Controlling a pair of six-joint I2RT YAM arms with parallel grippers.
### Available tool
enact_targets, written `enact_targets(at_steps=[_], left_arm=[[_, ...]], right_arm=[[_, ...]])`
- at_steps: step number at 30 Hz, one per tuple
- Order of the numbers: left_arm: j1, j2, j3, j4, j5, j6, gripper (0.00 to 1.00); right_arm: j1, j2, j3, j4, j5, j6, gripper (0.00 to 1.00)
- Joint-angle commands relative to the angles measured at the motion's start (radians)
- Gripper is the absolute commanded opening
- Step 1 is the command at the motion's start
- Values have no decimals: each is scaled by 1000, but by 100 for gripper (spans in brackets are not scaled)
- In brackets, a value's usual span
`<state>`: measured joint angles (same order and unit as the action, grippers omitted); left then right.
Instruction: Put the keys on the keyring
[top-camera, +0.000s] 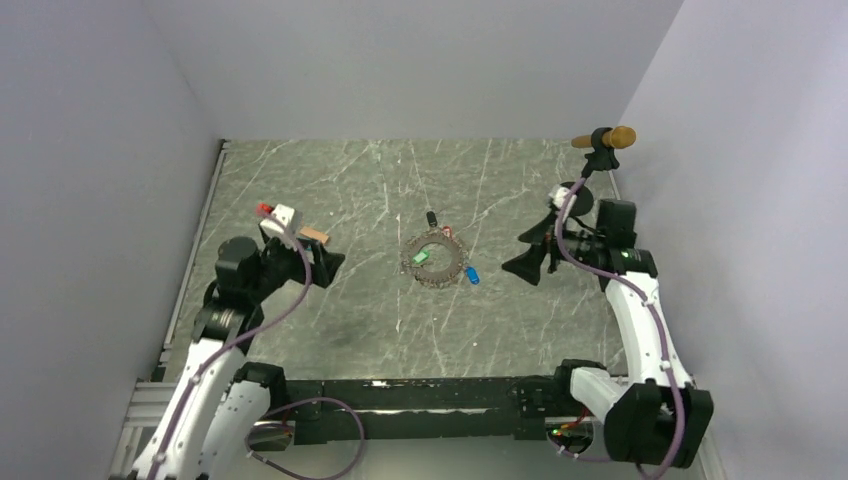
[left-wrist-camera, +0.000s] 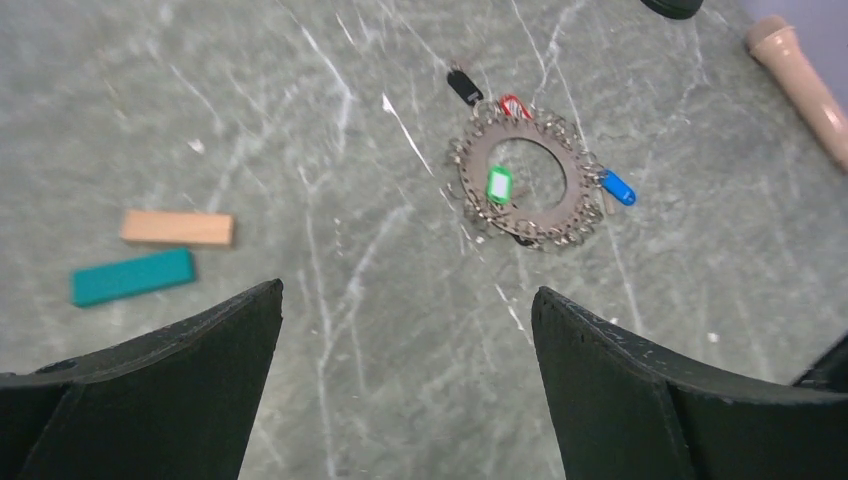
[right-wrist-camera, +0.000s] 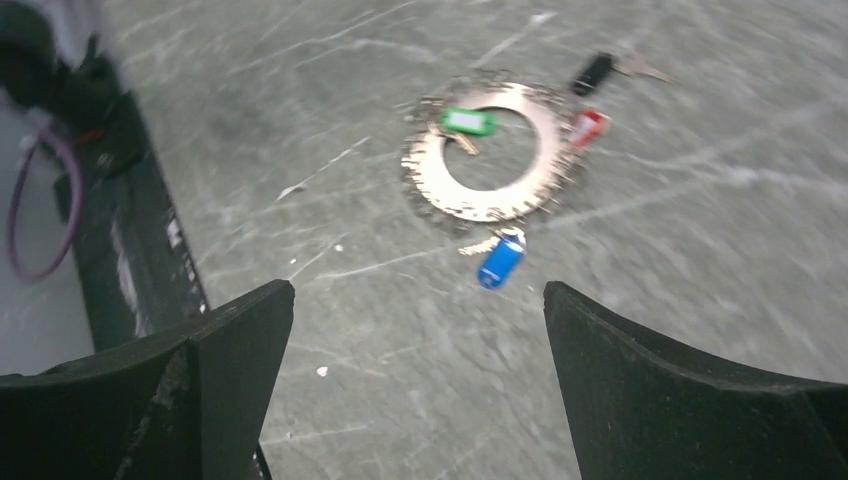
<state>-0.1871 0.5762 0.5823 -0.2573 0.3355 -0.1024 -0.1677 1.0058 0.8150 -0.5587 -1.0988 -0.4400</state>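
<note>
While my left jaws and right jaws gape empty, the dark beaded metal keyring (top-camera: 433, 259) lies on the table (top-camera: 350, 330), green-headed key (left-wrist-camera: 498, 185) touching it; only left wrist shows the teal rectangular block (left-wrist-camera: 132, 277)

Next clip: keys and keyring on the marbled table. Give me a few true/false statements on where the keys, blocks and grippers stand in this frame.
1. The left gripper and the right gripper are both open and hold nothing. True.
2. The green key lies well outside the keyring. False: it lies within the ring's outline, at the inner edge of its opening.
3. The blue key lies on the table just outside the keyring. True.
4. The teal block is stacked on the tan block. False: both lie flat on the table, beside each other.
5. The black key is pinched by the left gripper. False: it lies on the table beyond the ring.
</note>
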Motion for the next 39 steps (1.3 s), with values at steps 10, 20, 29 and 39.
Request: enact_targets(at_steps=[10, 20, 29, 39], left_arm=[[84, 622, 323, -77, 220, -195, 98], [72, 509, 292, -156, 41, -38, 98], [72, 179, 167, -125, -183, 19, 98], [72, 140, 166, -103, -114, 12, 98]], right_arm=[[162, 59, 46, -1, 150, -92, 100], [347, 402, 322, -96, 373, -94, 97], [507, 959, 930, -316, 588, -57, 71], [587, 1222, 1142, -242, 771, 297, 60]])
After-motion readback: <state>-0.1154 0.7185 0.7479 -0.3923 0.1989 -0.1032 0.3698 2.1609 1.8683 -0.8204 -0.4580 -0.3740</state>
